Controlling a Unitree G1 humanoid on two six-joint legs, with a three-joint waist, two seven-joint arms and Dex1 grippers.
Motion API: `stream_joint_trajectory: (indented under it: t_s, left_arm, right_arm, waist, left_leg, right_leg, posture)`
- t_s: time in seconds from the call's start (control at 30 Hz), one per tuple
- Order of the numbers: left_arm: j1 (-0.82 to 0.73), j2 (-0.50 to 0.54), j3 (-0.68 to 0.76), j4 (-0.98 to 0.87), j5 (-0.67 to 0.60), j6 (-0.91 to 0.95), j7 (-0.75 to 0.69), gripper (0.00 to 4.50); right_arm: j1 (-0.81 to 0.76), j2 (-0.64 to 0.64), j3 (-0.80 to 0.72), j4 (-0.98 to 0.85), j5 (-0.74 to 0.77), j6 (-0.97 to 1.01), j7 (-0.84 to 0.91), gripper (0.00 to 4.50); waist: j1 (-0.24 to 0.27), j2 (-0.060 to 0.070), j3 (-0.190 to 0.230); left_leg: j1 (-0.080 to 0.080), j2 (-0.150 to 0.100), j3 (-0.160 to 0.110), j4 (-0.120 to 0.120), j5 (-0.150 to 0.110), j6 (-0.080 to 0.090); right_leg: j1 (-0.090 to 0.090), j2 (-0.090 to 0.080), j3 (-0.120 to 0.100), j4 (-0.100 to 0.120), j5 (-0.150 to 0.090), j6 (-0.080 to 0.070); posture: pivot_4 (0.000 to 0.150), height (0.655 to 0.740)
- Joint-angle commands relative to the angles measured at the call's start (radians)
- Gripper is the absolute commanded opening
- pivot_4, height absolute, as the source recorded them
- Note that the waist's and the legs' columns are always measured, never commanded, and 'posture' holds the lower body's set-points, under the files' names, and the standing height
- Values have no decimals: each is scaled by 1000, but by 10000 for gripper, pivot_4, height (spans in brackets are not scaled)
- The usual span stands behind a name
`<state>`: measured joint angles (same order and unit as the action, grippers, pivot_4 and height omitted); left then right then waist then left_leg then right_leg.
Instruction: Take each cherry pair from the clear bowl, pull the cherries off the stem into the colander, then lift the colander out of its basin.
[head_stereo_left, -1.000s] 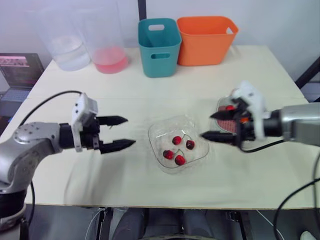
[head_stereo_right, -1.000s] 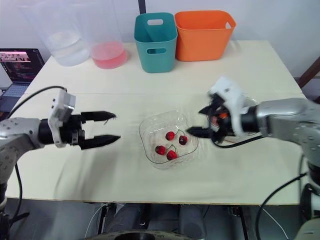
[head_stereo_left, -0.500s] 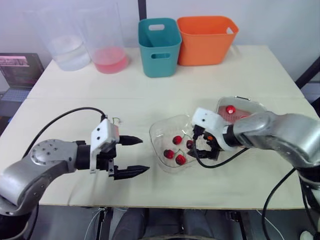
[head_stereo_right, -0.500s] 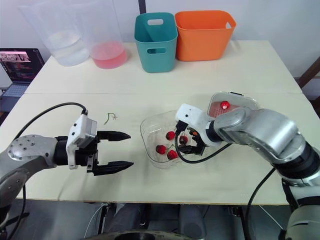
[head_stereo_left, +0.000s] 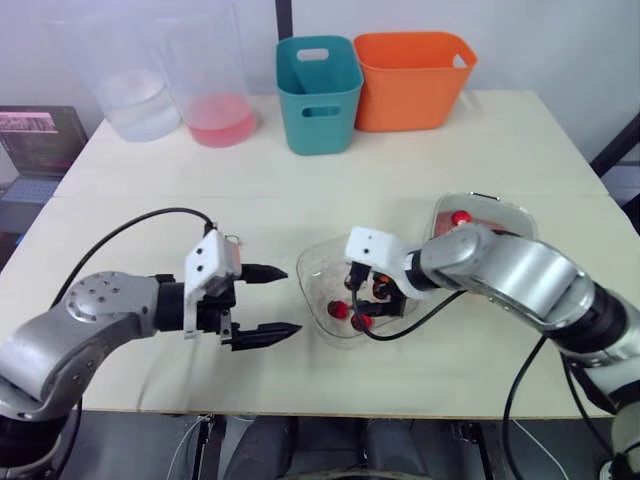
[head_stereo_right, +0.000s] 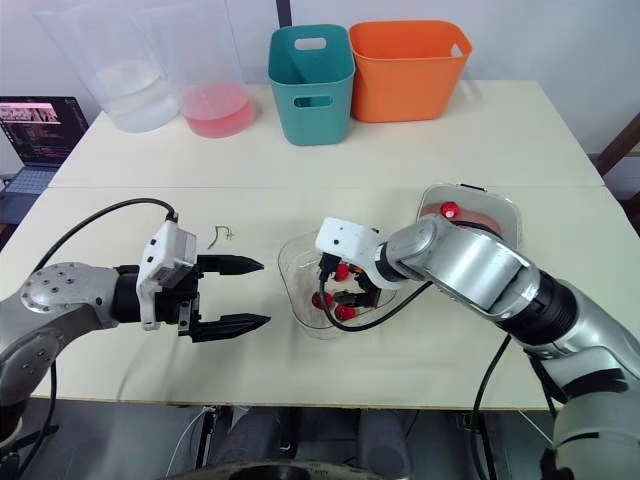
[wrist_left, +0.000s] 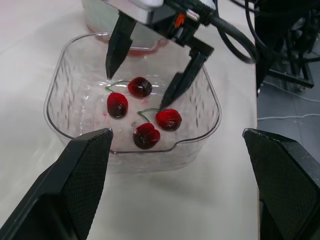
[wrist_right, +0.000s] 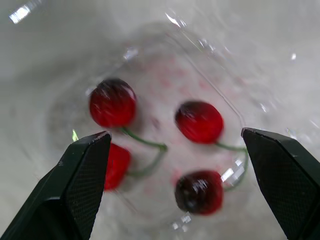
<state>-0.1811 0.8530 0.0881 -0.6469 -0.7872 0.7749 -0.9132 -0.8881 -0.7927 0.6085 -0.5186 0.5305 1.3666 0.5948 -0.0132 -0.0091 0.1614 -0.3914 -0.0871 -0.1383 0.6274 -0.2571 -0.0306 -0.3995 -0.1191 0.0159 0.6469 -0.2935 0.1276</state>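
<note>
Nearest, the left pincer hovers released above the counter, at 9 o'clock of the clear bowl, with its fingers aimed at the bowl. In the bowl lie two cherry pairs, each joined by a green stem. The right pincer dips into the bowl from 3 o'clock, spread wide and grasping nothing, its tips straddling one pair.

The step in hand looks to be picking a pair out of the bowl. Next, I judge, the right fingers must drop a touch and clench on a cherry or its stem without crushing the fruit. They would then lift it clear so the left pincer can take the other end.

At 10 o'clock of the bowl a bare stem lies on the counter. At 2 o'clock the colander sits in its basin, holding a loose cherry. Farthest, at 12 o'clock, stand a teal bin and an orange bin.
</note>
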Motion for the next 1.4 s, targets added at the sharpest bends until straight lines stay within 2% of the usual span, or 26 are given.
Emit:
stream_joint_trajectory:
  t_s: [0.03,0.27,0.4,0.53,0.93,1.1,1.13,1.17,1.27,1.4]
  left_arm:
    - [-19,-4,-6,0,14,-29,0,43863]
    - [-25,-18,-13,-4,15,-36,17,43863]
    - [-25,-21,-14,-6,19,-39,26,45000]
    - [-28,-22,-13,-2,21,-43,34,45000]
    - [-45,-35,-21,21,42,-55,41,45000]
    - [-50,-37,-26,20,43,-57,45,45000]
    - [-50,-37,-26,19,42,-56,46,45000]
    - [-49,-36,-24,19,41,-56,45,45000]
    - [-40,-19,-22,16,39,-48,32,45000]
    - [-40,14,-21,21,39,-42,2,45000]
  right_arm:
    - [-1,33,-5,7,-38,6,-17,45000]
    - [5,74,33,86,-121,-23,-35,45000]
    - [9,93,48,107,-150,-35,-30,32210]
    - [12,106,62,112,-176,-43,-24,10981]
    - [-26,118,56,-1,-183,-126,77,10981]
    - [-16,85,115,35,-273,-243,98,10981]
    - [-17,74,109,39,-281,-250,105,16808]
    - [-18,65,96,41,-283,-248,112,19310]
    - [-18,45,6,30,-243,-173,130,34073]
    - [-1,78,-135,16,-137,3,157,34073]
  waist:
    - [0,0,0]
    - [-3,0,0]
    - [-3,0,0]
    - [-2,0,0]
    - [-4,0,0]
    - [-2,0,0]
    - [-1,0,0]
    - [-1,0,0]
    - [-1,0,0]
    - [-3,0,0]
  left_leg:
    - [0,0,0,0,0,0]
    - [0,0,0,0,0,0]
    - [0,0,0,-1,0,-1]
    - [0,0,0,-1,0,-1]
    - [0,0,0,-1,0,-1]
    - [0,0,0,-1,0,-1]
    - [0,0,0,-1,0,-1]
    - [0,0,0,-1,0,-1]
    - [0,0,0,-1,0,-1]
    - [0,0,0,-1,0,0]
  right_leg:
    - [0,0,0,0,0,0]
    - [-1,0,0,0,0,0]
    - [-1,0,0,1,0,0]
    - [-1,0,0,1,0,0]
    - [-1,0,0,1,0,0]
    - [-1,0,0,1,0,0]
    - [-1,0,0,1,0,0]
    - [-1,0,0,1,0,0]
    - [-1,0,0,1,0,0]
    - [-1,0,0,1,0,0]
  posture:
    - [1500,7400]
    - [1500,7400]
    - [1500,7400]
    - [1500,7400]
    - [1500,7400]
    - [1500,7400]
    - [1500,7400]
    - [1500,7400]
    - [1500,7400]
    - [1500,7400]
